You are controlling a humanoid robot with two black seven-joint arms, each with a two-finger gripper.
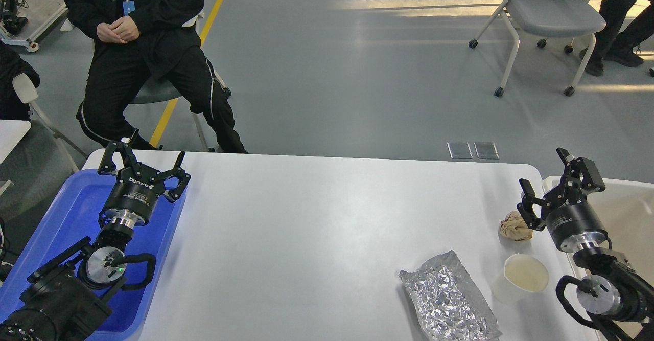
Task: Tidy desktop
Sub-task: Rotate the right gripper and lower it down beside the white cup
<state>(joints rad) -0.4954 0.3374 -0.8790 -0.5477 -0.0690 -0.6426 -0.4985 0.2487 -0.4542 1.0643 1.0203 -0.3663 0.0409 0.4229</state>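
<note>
The desktop (317, 228) fills the middle of the head view, a wide white surface with a blue tray (76, 203) at its left edge and a cream bin (628, 208) at its right edge. Three loose things lie toward its near right corner: a crumpled brownish paper ball (515, 227), a pale cup (521, 278) holding a yellowish liquid, and a crinkled foil bag (449, 300) lying flat. The left gripper (143, 169) hangs over the far end of the tray with its fingers spread wide and nothing between them. The right gripper (559, 192) is held well above the table, on the bin's side, also spread open and empty. The paper ball looks like the sensible first pick, being nearest the right gripper and the bin. To do it well, the right gripper should come down with one finger on each side of the ball, close gently since it will likely crush, then lift clear before swinging over the bin. The cup stands close by, so the approach should stay away from it to avoid a spill.
</note>
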